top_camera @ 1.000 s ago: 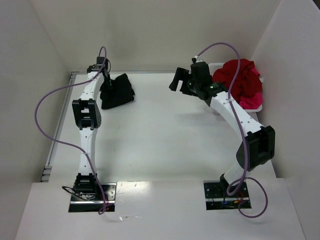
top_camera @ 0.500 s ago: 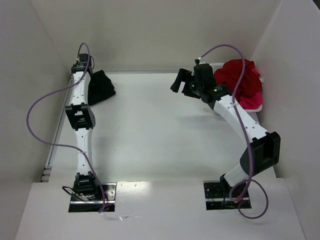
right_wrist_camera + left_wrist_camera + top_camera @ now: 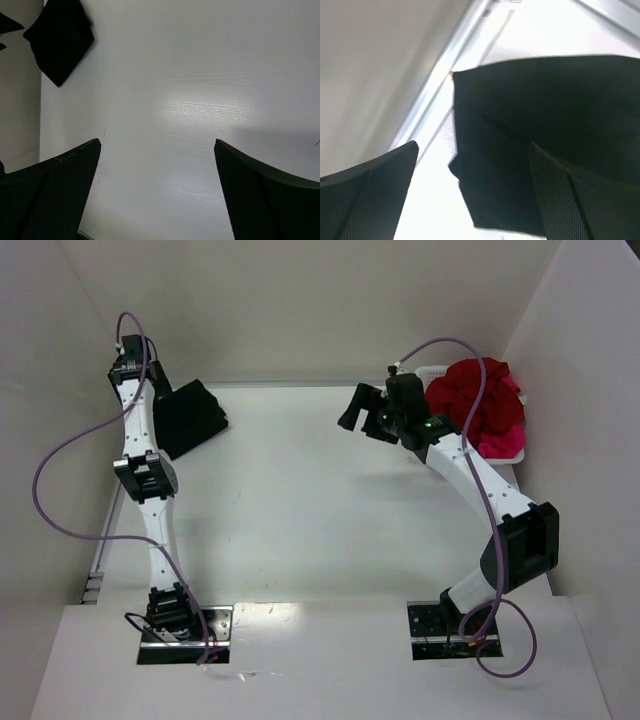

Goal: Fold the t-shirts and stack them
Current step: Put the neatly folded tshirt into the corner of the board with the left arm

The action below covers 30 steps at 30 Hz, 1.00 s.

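A folded black t-shirt (image 3: 187,417) lies flat on the table in the far left corner. My left gripper (image 3: 153,380) hangs just above its left edge, open, with nothing in it. In the left wrist view the black t-shirt (image 3: 545,125) fills the space under the spread jaws of the left gripper (image 3: 473,147). A dark red t-shirt (image 3: 472,390) and a bright pink t-shirt (image 3: 506,436) are heaped in the basket at the far right. My right gripper (image 3: 352,408) is open over bare table left of that heap; in its own view the right gripper (image 3: 157,142) is empty and the black t-shirt (image 3: 60,35) shows far off.
A white plastic basket (image 3: 436,371) holding the red and pink cloth stands against the right wall. A metal rail (image 3: 118,495) runs along the table's left edge, close to the black shirt. Walls close in the left, back and right sides.
The left arm carried the black t-shirt left into the far corner, then opened and let it go. The right arm has barely shifted.
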Each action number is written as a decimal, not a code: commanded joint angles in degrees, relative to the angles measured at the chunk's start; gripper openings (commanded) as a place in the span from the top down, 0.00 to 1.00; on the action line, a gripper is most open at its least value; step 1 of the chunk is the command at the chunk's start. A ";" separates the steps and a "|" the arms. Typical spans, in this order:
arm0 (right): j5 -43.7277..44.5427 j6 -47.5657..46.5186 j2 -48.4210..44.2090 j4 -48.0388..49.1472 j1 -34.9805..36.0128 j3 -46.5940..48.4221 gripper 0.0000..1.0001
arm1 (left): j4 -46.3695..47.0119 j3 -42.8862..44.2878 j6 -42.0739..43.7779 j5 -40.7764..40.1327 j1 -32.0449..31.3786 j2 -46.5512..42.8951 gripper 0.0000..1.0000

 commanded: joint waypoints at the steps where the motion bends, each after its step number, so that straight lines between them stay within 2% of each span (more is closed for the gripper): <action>1: -0.56 0.65 -2.89 3.20 -0.35 -1.17 0.00 | -1.45 0.45 -0.84 6.85 -1.79 -6.85 0.02; 6: -0.56 0.13 -4.64 3.73 -0.35 -2.93 0.00 | -2.78 -5.77 0.48 15.63 -7.50 -11.25 0.00; 7: 0.66 0.12 -4.64 3.73 -0.35 -2.93 0.00 | -2.78 -7.62 0.48 19.30 -10.21 -12.74 0.02; 9: 1.37 0.12 -5.87 3.73 -0.35 -3.46 0.00 | -1.21 -12.28 1.01 20.22 -13.65 -13.28 0.03; 13: 1.90 -0.93 -6.40 4.35 -0.88 -4.51 0.00 | 3.28 -19.56 1.01 13.73 -21.65 -13.98 0.03; 14: 1.90 -0.93 -6.40 4.35 -1.40 -4.51 0.00 | 3.90 -20.55 1.01 7.88 -23.66 -13.98 0.03; 16: 1.37 -0.93 -7.02 4.35 -1.93 -5.91 0.00 | 4.61 -21.87 0.30 0.74 -25.17 -12.23 0.03; 17: 1.37 -0.93 -7.89 4.87 -2.45 -6.53 0.00 | 4.61 -22.40 0.30 -6.26 -25.79 -11.70 0.03; 24: 1.37 -3.12 -10.18 4.27 -4.21 -8.03 0.00 | 5.65 -23.02 -2.95 -23.87 -28.60 -5.99 0.03; 28: 1.37 -3.13 -10.18 4.26 -4.22 -7.41 0.00 | 5.66 -21.53 -5.23 -29.69 -28.61 -2.30 0.03; 30: 0.76 -3.13 -10.18 4.26 -4.22 -7.41 0.00 | 5.66 -20.82 -5.84 -29.71 -28.61 -0.98 0.03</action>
